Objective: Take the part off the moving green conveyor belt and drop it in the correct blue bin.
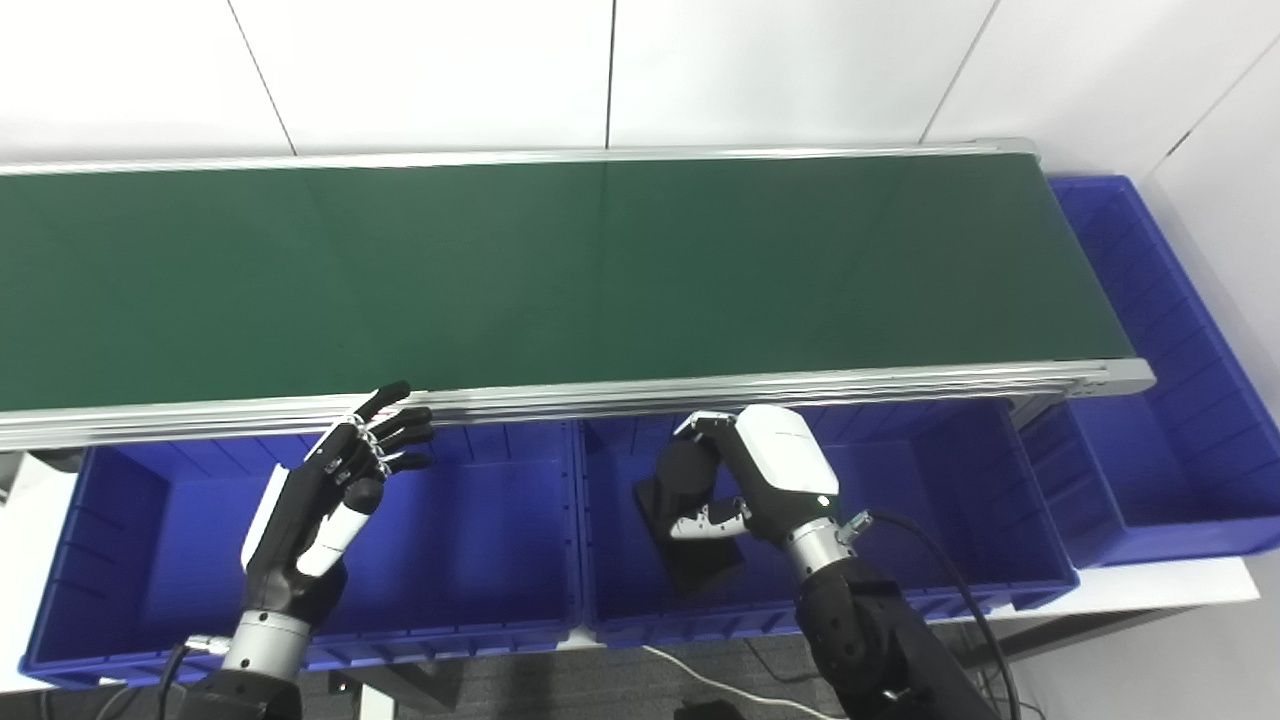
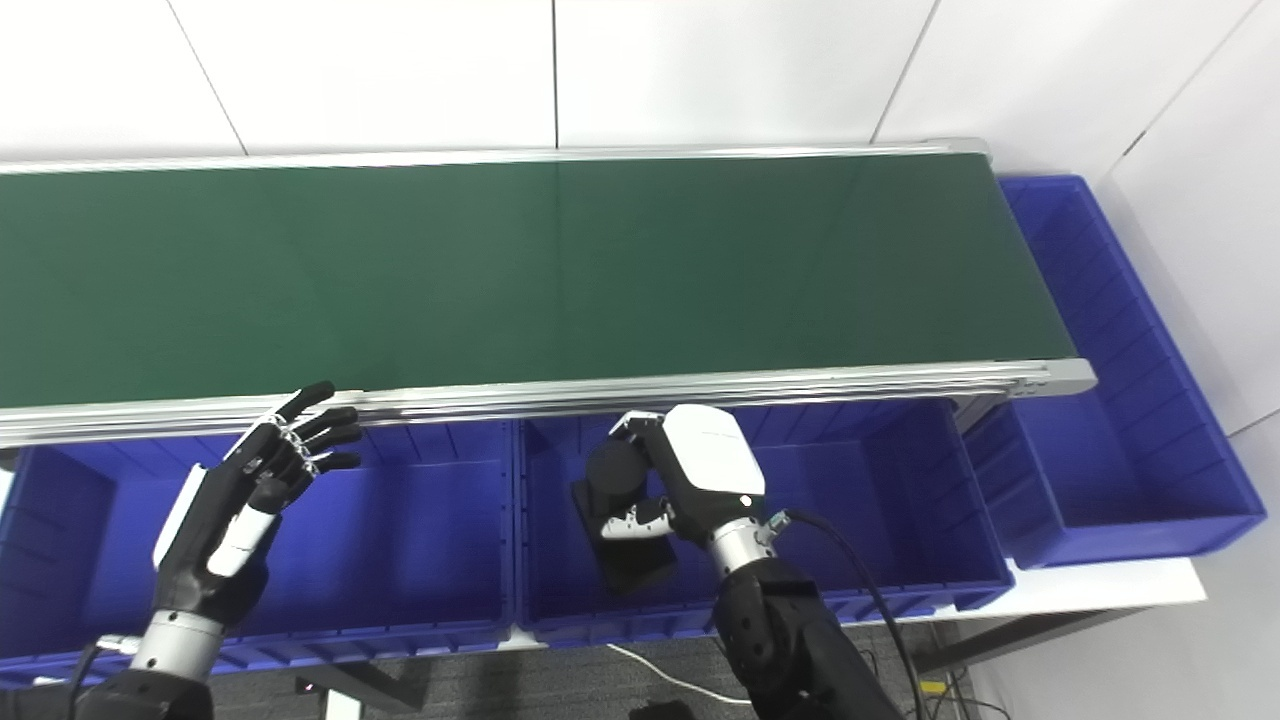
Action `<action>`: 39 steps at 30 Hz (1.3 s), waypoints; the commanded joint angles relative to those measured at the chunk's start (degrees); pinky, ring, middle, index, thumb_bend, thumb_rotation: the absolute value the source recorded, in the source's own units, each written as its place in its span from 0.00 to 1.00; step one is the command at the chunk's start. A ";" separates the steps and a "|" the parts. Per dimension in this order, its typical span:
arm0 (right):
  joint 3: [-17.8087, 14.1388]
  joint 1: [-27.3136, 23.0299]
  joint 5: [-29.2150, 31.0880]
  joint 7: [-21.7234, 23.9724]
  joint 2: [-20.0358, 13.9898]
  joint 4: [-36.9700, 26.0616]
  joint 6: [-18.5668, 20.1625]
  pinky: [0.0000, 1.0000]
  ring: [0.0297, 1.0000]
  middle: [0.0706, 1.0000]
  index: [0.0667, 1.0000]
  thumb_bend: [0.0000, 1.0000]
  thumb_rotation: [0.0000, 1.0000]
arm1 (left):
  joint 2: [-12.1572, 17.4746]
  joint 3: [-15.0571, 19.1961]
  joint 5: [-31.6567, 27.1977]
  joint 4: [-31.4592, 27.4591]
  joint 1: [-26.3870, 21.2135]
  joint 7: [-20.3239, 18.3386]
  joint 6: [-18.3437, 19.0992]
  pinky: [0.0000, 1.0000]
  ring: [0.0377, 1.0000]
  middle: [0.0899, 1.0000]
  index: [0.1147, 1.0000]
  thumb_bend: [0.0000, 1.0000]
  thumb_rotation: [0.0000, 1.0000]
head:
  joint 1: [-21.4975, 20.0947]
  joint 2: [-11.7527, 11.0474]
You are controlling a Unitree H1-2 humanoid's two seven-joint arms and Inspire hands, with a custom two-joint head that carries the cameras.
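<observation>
- Right robot hand (image 1: 745, 480) closed around the black part (image 1: 690, 500), a rounded top on a flat dark base, held above the middle blue bin (image 1: 930, 480), just near of the conveyor rail (image 1: 800, 385).
- Left robot hand (image 1: 335, 490) open, fingers spread and holding nothing, hovering over the left blue bin (image 1: 480, 540) close to the near rail.
- Green conveyor belt (image 1: 560, 270) bare across its whole visible length; no other part on it.
- Likely step in hand: release of the part into the bin below. Whether this bin is the correct one not readable from the views.
- For a clean drop: lower toward the bin floor before opening, keep the flat base level, spread fingers and thumb together so nothing snags on the rounded top.
- Part held in the left half of the middle bin, near the wall shared with the left bin; a small shift rightward gives safer margin from that divider.
- Rail overhanging the far side of the bins, just beyond the fingertips: no lifting forward without clearing it first.
- Open room: plenty to the right inside the middle bin, more in the right blue bin (image 1: 1180, 440) past the belt end; near side free for pulling the arm back.
- Left robot hand well apart from the right, no crossing risk.
</observation>
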 commanded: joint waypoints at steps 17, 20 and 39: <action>-0.54 -0.91 0.19 3.75 -0.47 -3.15 1.08 0.60 0.64 0.68 0.71 0.92 0.44 | 0.15 -0.07 0.55 0.04 -1.36 -0.43 -1.82 0.68 0.74 0.75 0.82 0.92 0.72 | 1.04 -1.16; -1.12 -0.51 1.84 5.12 0.01 -4.56 1.46 0.61 0.65 0.68 0.71 0.92 0.44 | -0.03 -0.10 0.56 0.96 -1.56 -0.48 -2.50 0.68 0.74 0.75 0.82 0.91 0.72 | 1.94 -1.85; -5.55 3.52 24.20 8.70 7.96 -16.05 -1.06 0.60 0.68 0.70 0.71 0.96 0.45 | -1.67 -0.53 2.96 8.43 -3.86 0.16 -8.04 0.67 0.74 0.74 0.82 0.92 0.74 | 7.57 -9.16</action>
